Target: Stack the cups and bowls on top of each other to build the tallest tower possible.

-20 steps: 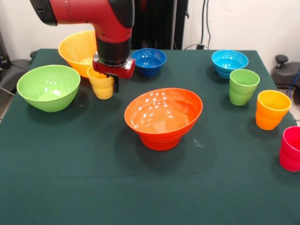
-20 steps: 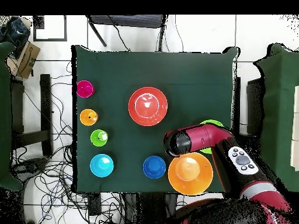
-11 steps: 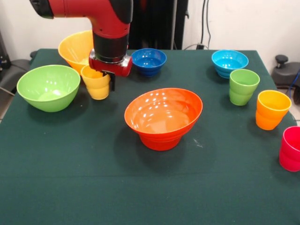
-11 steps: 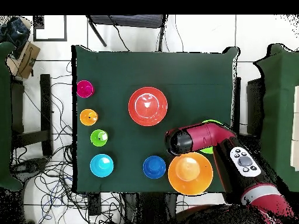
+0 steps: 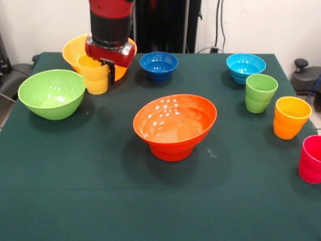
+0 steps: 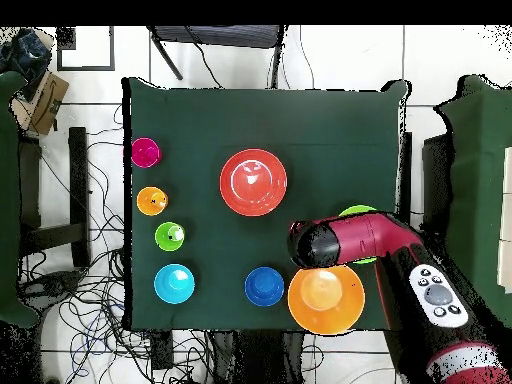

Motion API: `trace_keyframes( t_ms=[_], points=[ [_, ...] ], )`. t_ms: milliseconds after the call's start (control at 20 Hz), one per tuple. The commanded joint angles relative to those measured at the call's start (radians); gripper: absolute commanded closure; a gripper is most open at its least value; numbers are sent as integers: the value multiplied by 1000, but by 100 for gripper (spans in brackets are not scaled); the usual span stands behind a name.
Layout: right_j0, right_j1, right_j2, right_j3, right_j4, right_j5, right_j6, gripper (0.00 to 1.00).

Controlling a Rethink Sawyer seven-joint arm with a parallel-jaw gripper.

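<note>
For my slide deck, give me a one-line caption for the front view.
Robot hand holding a yellow cup beside the yellow bowl, orange tower waiting mid-table.

The arm covers much of the yellow bowl and the yellow cup's rim. From overhead, that cup is hidden under the arm, and the green bowl shows only a sliver. The pink cup is cut off at the front view's edge.

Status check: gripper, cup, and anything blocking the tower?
Gripper shut on yellow cup, beside the yellow bowl. Tower just two orange bowls, top open. Path to it clear.
</note>
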Motion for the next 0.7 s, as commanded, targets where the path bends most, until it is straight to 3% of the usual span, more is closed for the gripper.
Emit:
trace_keyframes(
  t_ms=[50,700],
  points=[
    [-22,-135,76,124,68,56,-164,100],
    [-1,-286,121,155,175,147,-185,100]
  ],
)
